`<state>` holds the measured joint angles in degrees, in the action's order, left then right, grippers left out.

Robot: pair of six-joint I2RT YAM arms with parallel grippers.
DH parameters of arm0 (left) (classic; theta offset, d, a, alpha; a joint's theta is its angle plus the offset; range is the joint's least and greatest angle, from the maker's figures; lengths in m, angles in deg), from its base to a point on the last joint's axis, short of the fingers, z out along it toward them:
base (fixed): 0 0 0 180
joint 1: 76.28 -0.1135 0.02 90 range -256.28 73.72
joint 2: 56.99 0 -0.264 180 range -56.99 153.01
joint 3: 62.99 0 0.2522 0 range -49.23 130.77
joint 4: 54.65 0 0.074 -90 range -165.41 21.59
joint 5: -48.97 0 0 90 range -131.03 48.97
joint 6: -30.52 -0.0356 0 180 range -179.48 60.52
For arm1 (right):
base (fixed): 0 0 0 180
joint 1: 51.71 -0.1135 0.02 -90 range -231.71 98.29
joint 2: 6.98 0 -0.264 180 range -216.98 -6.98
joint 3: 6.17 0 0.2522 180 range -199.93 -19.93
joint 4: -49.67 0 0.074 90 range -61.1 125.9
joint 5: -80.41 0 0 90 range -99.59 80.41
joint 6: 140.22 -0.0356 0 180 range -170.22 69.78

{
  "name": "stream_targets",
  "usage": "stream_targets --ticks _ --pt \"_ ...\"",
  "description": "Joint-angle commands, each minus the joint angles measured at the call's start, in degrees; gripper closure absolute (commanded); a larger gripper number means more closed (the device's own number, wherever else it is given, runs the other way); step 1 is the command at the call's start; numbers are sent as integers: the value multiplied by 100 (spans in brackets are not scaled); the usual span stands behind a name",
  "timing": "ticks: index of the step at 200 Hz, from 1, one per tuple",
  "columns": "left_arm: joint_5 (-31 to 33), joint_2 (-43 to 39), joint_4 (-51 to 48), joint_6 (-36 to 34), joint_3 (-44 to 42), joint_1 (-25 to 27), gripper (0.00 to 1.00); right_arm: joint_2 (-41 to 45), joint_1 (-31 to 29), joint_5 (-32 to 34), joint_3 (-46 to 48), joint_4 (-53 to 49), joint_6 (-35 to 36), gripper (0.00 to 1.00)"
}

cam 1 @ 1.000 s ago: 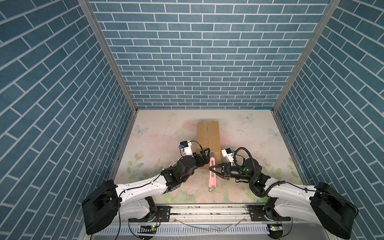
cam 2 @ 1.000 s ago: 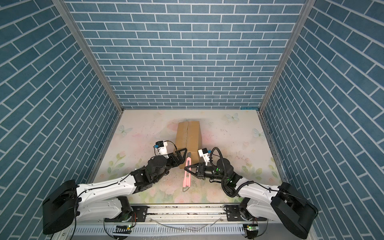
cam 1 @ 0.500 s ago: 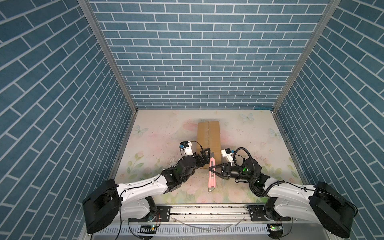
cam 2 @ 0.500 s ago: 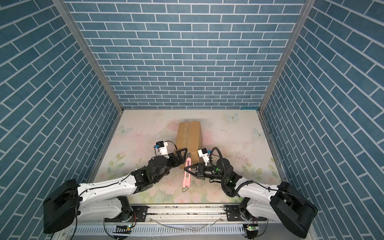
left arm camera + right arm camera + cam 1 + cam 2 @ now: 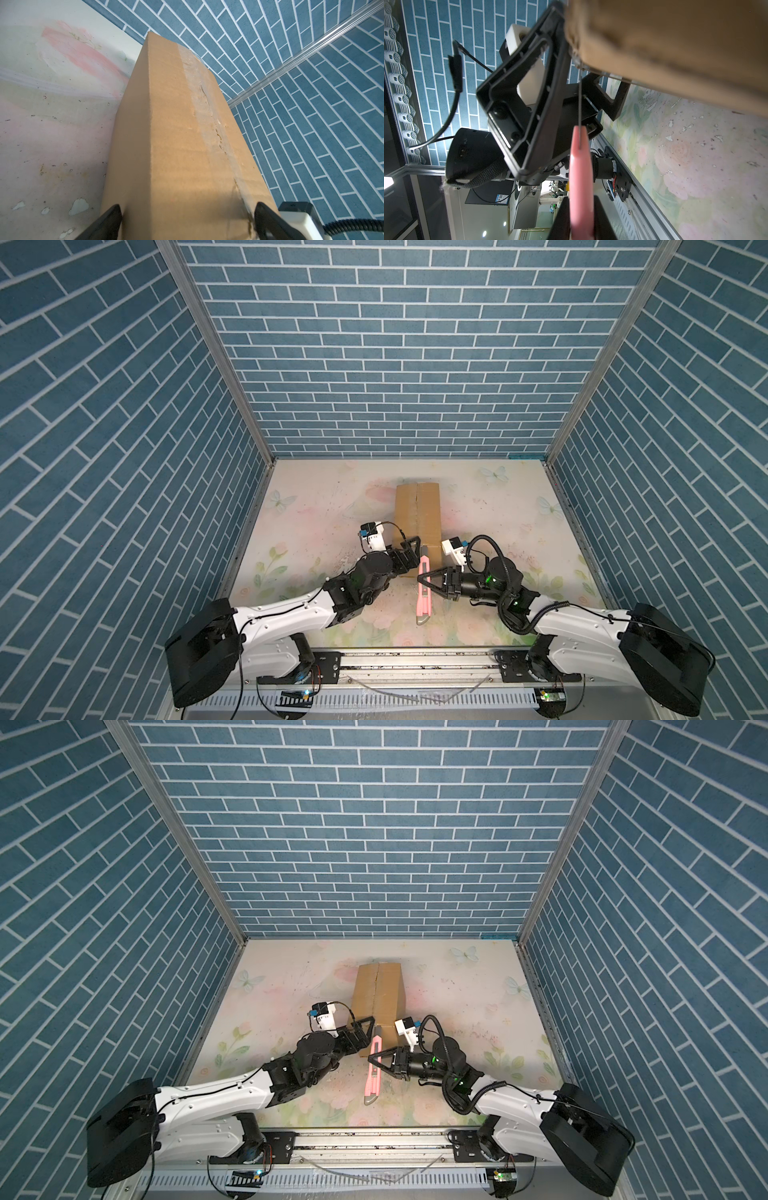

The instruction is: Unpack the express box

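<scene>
Express box (image 5: 417, 510) on the table (image 5: 316, 506), its near end between the wide-spread left fingers (image 5: 110, 220). Right fingers (image 5: 601, 222) pinch the knife (image 5: 580, 176), its blade touching that end. Risk: the unclamped box may slide, so the blade skids toward a left finger.

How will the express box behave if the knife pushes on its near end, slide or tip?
Probably slides, not tips: the express box lies flat on the table. Likely light, being plain cardboard, so the open left gripper straddling its near end may serve as a brace. Its taped seam looks ragged, so the top may flex there.
</scene>
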<state>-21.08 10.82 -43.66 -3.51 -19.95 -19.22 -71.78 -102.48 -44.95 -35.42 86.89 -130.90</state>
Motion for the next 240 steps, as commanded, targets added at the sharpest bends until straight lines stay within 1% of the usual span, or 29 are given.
stream_targets --ticks 1,35,70,112,135,149,166,181,194,215,240 --pt "-105 -182 38 -52 65 92 0 280 -77 -74 -215 -79 168 100" --pt "-13 -667 -370 -164 -46 88 0 1013 13 253 -155 -1106 491 100" --pt "52 -1085 -661 -126 -291 88 0 1776 196 546 -207 -2297 737 100" --pt "238 -1526 -1075 -222 -434 87 0 1883 299 622 -151 -2752 726 100" --pt "419 -1703 -1373 -557 -262 49 0 1979 309 695 -102 -2964 672 100" --pt "329 -1675 -1550 -792 -38 -91 0 2128 313 769 -97 -3144 683 100" --pt "-95 -1515 -1763 -985 296 -506 0 2310 361 866 -87 -3333 689 100" --pt "-721 -1243 -1991 -1121 680 -1049 0 2432 394 926 -77 -3442 687 100" --pt "-1499 -882 -2183 -1351 1124 -1568 0 2517 408 959 -56 -3517 686 100" --pt "-2826 82 -2733 -1831 2195 -2396 0 2618 436 987 -44 -3586 684 100" --pt "-4264 1511 -3203 -2554 3639 -2985 0 2630 491 960 -46 -3603 688 100"
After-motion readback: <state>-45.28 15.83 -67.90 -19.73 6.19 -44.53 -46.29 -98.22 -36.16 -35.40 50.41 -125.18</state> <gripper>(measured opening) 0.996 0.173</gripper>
